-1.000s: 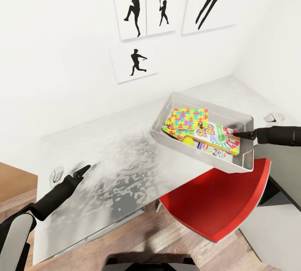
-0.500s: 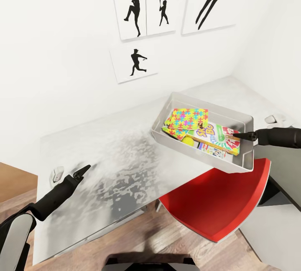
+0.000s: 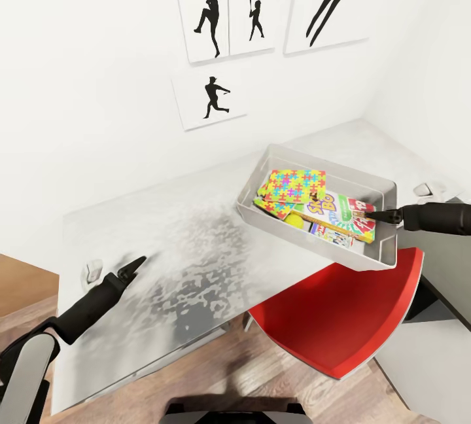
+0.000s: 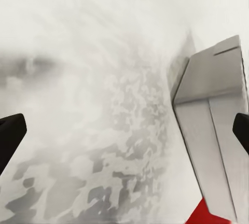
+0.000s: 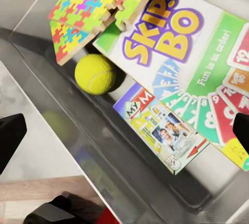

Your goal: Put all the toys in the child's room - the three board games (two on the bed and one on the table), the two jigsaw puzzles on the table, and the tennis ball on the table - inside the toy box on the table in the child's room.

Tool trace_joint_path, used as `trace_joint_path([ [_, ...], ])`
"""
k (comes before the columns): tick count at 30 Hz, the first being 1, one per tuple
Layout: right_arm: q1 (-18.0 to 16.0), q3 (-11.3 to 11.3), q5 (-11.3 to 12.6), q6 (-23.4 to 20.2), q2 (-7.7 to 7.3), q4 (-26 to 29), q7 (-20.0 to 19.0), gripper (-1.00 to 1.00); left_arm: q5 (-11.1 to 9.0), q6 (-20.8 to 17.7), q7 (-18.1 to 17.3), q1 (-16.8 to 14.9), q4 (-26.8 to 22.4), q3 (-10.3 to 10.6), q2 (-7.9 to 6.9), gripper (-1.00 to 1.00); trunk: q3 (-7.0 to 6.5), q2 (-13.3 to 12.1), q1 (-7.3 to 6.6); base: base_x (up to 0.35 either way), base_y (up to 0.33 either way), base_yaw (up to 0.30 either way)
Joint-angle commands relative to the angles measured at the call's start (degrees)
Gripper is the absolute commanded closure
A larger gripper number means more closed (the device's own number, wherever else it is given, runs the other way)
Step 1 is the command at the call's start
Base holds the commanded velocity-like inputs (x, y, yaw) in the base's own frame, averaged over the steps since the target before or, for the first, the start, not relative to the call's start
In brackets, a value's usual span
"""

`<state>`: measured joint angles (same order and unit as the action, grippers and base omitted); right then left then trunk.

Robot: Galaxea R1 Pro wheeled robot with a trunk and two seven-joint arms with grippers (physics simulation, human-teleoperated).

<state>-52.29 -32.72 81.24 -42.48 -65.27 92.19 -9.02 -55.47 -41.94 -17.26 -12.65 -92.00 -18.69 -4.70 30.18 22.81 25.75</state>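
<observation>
- Head view: toy box on table, overhanging red chair; Skip-Bo game, tennis ball, jigsaw puzzles inside.
- Right claw spread above contents; left claw spread, empty.
- Withdraw upward, clear of rim.

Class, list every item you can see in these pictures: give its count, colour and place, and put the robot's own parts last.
toy box: 1, light grey, on table's right end
jigsaw puzzles: 2, multicoloured, stacked in toy box
Skip-Bo game: 1, white-green-red, in toy box
small game box: 1, in toy box beside Skip-Bo
tennis ball: 1, yellow, in toy box
table: 1, pale grey
chair: 1, red, under toy box's edge
wall pictures: several, black silhouettes
left gripper: black, open, over table
right gripper: black, open, over toy box
</observation>
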Motion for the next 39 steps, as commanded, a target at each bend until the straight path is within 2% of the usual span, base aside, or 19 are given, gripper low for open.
trace_joint_path([
  [1,0.27,-0.25,-0.1,-0.03,-0.06,-0.01,-0.27,-1.0,-0.08,-0.44,-1.04,-0.09,-0.02,0.36,-0.06,-1.0,0.09,0.11,0.03,0.0,0.0,0.0],
  [12,2.73,-0.25,-0.14,0.74,-0.09,0.1,-1.75,-1.0,0.05,-0.96,-4.3,-0.23,-0.04,3.21,-0.62,-1.0,0.06,0.11,0.03,0.0,0.0,0.0],
  [19,3.74,-0.25,-0.23,1.66,-1.04,0.15,-4.66,-1.0,0.03,-1.24,-7.27,0.66,-0.08,4.37,-0.8,-1.0,-0.28,0.11,0.03,0.0,0.0,0.0],
  [21,4.76,-0.24,-0.25,2.37,-2.21,0.16,-6.23,-1.0,0.02,-1.39,-10.51,2.04,-0.09,4.84,-0.83,-1.0,-0.42,0.11,0.03,0.0,0.0,0.0],
  [22,4.76,-0.24,-0.25,2.37,-2.21,0.16,-6.23,-1.0,0.02,-1.39,-10.51,2.04,-0.09,4.84,-0.83,-1.0,-0.49,0.11,0.03,0.0,0.0,0.0],
  [24,6.08,-0.24,-0.27,4.26,-3.48,0.17,-8.26,-1.0,0.05,-1.47,-14.71,3.54,-0.09,5.11,-0.85,-1.0,-0.65,0.11,0.03,0.0,0.0,0.0],
  [25,6.08,-0.24,-0.27,4.26,-3.48,0.17,-8.26,-1.0,0.05,-1.47,-14.71,3.54,-0.09,5.11,-0.85,-1.0,-0.73,0.11,0.03,0.0,0.0,0.0],
  [26,6.87,-0.24,-0.27,5.8,-4.14,0.18,-9.32,-1.0,0.06,-1.51,-16.98,4.13,-0.1,5.2,-0.86,-1.0,-0.81,0.11,0.03,0.0,0.0,0.0],
  [27,6.87,-0.24,-0.27,5.8,-4.14,0.18,-9.32,-1.0,0.06,-1.51,-16.98,4.13,-0.1,5.2,-0.86,-1.0,-0.9,0.11,0.03,0.0,0.0,0.0],
  [29,8.72,-0.26,-0.18,9.83,-5.77,0.18,-11.25,-1.0,0.07,-1.58,-21.3,5.02,-0.1,5.38,-0.89,-1.0,-1.07,0.11,0.03,0.0,0.0,0.0],
  [30,8.72,-0.26,-0.18,9.83,-5.77,0.18,-11.25,-1.0,0.07,-1.58,-21.3,5.02,-0.1,5.38,-0.89,-1.0,-1.16,0.11,0.03,0.0,0.0,0.0],
  [33,12.32,-0.34,-0.02,16.7,-8.79,0.18,-13.47,-1.0,0.1,-1.66,-25.74,5.98,-0.1,6.43,-0.86,-1.0,-1.43,0.11,0.03,0.0,0.0,0.0],
  [34,12.32,-0.34,-0.02,16.7,-8.79,0.18,-13.47,-1.0,0.1,-1.66,-25.74,5.98,-0.1,6.43,-0.86,-1.0,-1.52,0.11,0.03,0.0,0.0,0.0],
  [35,13.65,-0.35,0.03,18.88,-9.73,0.18,-14.22,-1.0,0.14,-1.66,-26.7,6.23,-0.1,7.07,-0.89,-1.0,-1.61,0.11,0.03,0.0,0.0,0.0],
  [36,13.65,-0.35,0.03,18.88,-9.73,0.18,-14.22,-1.0,0.14,-1.66,-26.7,6.23,-0.1,7.07,-0.89,-1.0,-1.7,0.11,0.03,0.0,0.0,0.0],
  [38,16.07,-0.38,0.09,22.77,-11.21,0.19,-15.84,-1.0,0.19,-1.64,-28.13,6.69,-0.1,8.12,-0.97,-1.0,-1.89,0.11,0.03,0.0,0.0,0.0],
  [39,16.07,-0.38,0.09,22.77,-11.21,0.19,-15.84,-1.0,0.19,-1.64,-28.13,6.69,-0.1,8.12,-0.97,-1.0,-1.98,0.11,0.03,0.0,0.0,0.0],
])
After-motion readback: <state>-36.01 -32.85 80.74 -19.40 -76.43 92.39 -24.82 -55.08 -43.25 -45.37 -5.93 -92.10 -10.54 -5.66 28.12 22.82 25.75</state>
